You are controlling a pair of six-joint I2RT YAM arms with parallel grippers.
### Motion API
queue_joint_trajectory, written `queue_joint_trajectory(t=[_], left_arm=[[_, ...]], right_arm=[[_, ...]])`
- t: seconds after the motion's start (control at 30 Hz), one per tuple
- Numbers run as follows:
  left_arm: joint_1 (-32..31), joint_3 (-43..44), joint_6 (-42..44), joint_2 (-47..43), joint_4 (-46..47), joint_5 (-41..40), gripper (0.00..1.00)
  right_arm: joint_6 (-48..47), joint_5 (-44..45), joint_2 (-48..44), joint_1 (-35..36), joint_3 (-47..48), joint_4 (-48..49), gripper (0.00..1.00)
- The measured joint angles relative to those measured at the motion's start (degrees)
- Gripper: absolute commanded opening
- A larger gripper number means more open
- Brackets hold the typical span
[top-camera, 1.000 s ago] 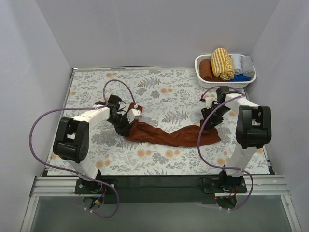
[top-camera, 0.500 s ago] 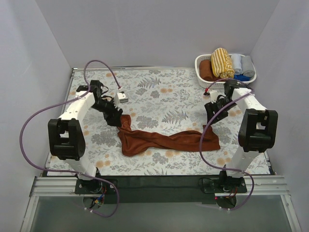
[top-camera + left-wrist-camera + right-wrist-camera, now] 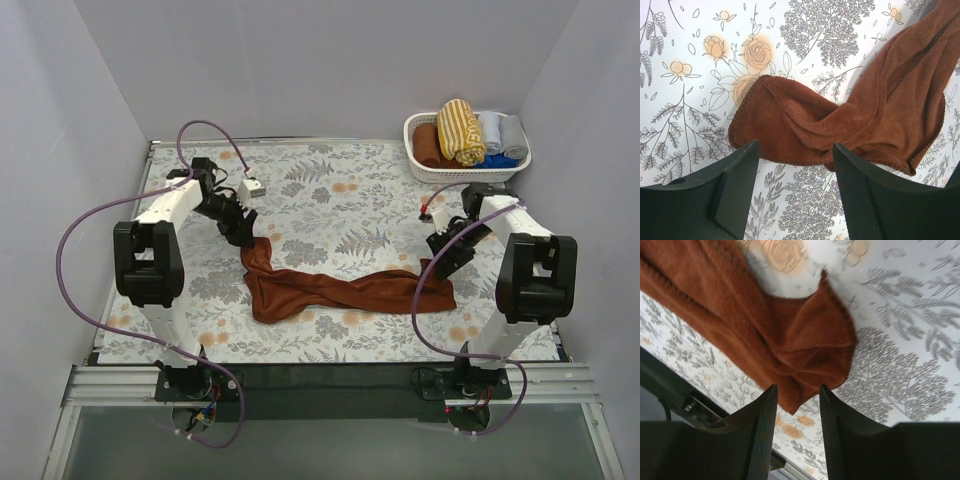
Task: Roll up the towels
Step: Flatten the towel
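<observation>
The long rust-brown towel [image 3: 340,290] lies crumpled in a band across the flowered table. Its left end [image 3: 840,115] is folded over and its right corner [image 3: 790,335] lies flat. My left gripper [image 3: 240,232] hovers just behind the left end, open [image 3: 796,145], with only tablecloth between its fingers. My right gripper [image 3: 447,258] hangs over the right corner, open [image 3: 798,387] and holding nothing. The mustard-yellow striped towel [image 3: 460,128] sits rolled in the basket.
A white basket [image 3: 415,125] stands at the back right corner, holding a brown roll [image 3: 428,146], grey rolls [image 3: 502,130] and a blue one [image 3: 497,160]. Grey walls close in the left, back and right sides. Purple cables loop from both arms.
My left gripper has opened, let go of the towel's left end and drawn back to the left. The end now lies on the table. My right gripper has risen over the right corner.
</observation>
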Motion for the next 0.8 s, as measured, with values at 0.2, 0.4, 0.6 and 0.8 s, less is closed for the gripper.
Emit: queue_joint_trajectory(t=[0.2, 0.4, 0.6, 0.8], left_arm=[[0.50, 0.37, -0.76, 0.00, 0.20, 0.02, 0.59], [1.07, 1.27, -1.42, 0.66, 0.35, 0.00, 0.61], [1.11, 3.43, -1.88, 2.12, 0.59, 0.02, 0.62], [1.16, 3.56, -2.19, 2.49, 0.63, -0.02, 0.62]], right_arm=[[-3.28, 1.16, -4.96, 0.00, -5.40, -1.49, 0.40], [-4.42, 1.81, -5.84, 0.00, -10.51, -1.16, 0.44], [-4.68, 4.20, -5.70, 0.00, -13.84, 1.60, 0.37], [-5.20, 5.31, -5.79, 0.00, -14.05, 2.51, 0.01]])
